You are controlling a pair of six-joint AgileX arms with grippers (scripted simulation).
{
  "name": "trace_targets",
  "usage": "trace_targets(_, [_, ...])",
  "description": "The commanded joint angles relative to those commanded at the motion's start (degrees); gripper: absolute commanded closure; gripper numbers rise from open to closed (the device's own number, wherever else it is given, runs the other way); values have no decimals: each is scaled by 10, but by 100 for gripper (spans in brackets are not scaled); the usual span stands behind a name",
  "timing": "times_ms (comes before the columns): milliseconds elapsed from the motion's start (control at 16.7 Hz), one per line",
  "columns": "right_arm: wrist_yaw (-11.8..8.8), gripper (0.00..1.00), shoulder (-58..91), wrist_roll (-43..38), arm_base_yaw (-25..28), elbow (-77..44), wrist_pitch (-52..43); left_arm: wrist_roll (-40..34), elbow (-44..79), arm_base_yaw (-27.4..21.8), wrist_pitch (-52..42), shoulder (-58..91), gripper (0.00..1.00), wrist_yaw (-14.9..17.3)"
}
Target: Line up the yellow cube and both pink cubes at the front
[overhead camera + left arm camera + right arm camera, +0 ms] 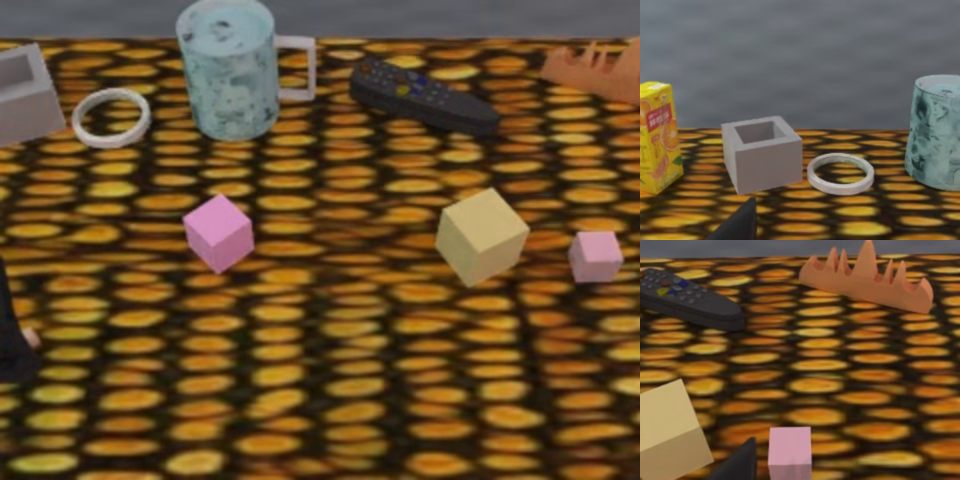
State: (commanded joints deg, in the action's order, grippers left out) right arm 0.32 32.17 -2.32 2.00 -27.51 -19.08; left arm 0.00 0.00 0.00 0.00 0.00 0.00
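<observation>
My left gripper (pixel 12 345) sits at the table's left edge; I cannot tell if it is open. The bigger pink cube (pixel 218 232) comes next, then the yellow cube (pixel 481 236), and beside it the small pink cube (pixel 595 256).

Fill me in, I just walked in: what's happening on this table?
Nothing is held yet. The yellow cube and the smaller pink cube sit apart at the right, the brighter pink cube left of centre. The left arm waits at the left edge; the right gripper hangs near the smaller pink cube.
</observation>
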Motion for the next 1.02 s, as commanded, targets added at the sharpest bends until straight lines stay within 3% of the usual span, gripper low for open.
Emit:
trace_targets(660, [-3, 0, 649, -33, 46, -493, -347, 0, 0, 0, 0, 0, 0, 0])
trace_targets(1020, [-2, 0, 841, -44, 59, -641, -451, 0, 0, 0, 0, 0, 0, 0])
